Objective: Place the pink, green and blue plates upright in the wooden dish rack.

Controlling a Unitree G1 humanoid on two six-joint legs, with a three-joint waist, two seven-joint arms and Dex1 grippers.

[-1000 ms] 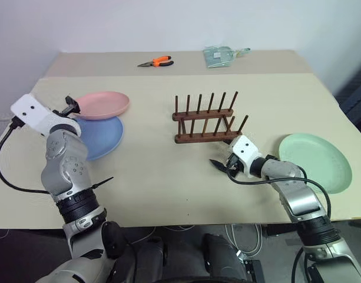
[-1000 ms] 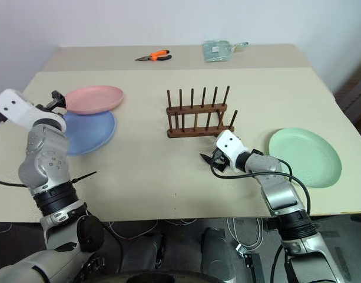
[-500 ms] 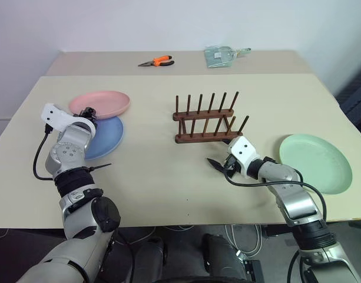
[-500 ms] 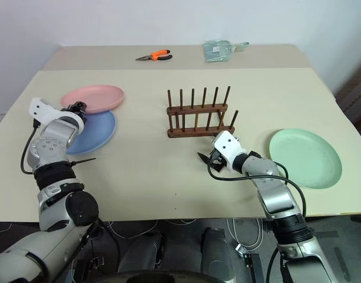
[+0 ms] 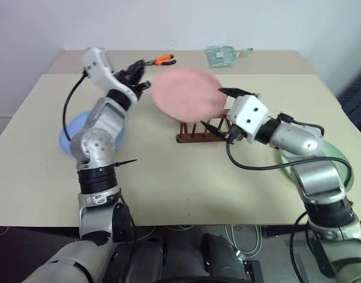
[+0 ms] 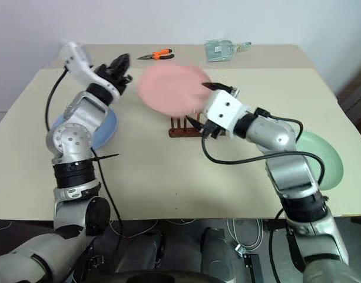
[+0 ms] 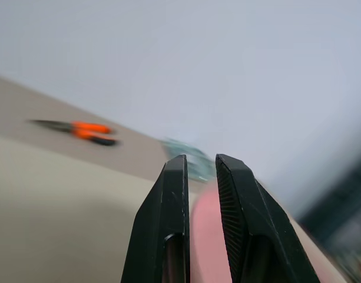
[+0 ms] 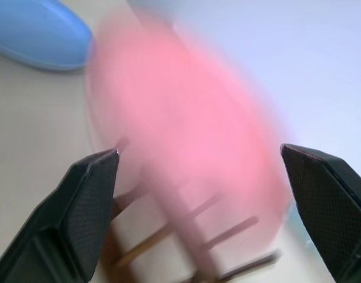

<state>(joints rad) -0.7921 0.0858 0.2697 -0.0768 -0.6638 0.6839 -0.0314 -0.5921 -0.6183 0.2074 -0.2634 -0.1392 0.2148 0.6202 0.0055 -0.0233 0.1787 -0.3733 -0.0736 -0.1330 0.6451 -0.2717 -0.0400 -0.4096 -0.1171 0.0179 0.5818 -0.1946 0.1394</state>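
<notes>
Clearly the left gripper (image 5: 138, 76) is raised over the far side of the worktop (image 5: 168, 171), its two black fingers (image 7: 168, 236) drawn to a narrow gap and holding nothing, just clear of the pink plate (image 5: 186, 93). That plate is off the worktop, blurred, tilted up above the wooden dish rack (image 5: 199, 134), hiding most of the pegs from the head views. The right gripper (image 5: 224, 109) is at the plate's other side with its jaws spread wide, one finger above and one below the rim; whether either finger touches the plate cannot be told. The blue plate (image 5: 71, 132) lies flat on the worktop behind the left arm, and the green plate (image 5: 339, 162) lies flat at the robot's right, partly behind the right forearm. The left wrist view adds the pink plate beyond the fingers, with orange-handled pliers (image 7: 89, 131) and a clear packet (image 5: 224, 56) on the far table strip. The right wrist view adds the rack's pegs showing under the plate, framed by the widely parted fingers, with the blue plate beyond.
</notes>
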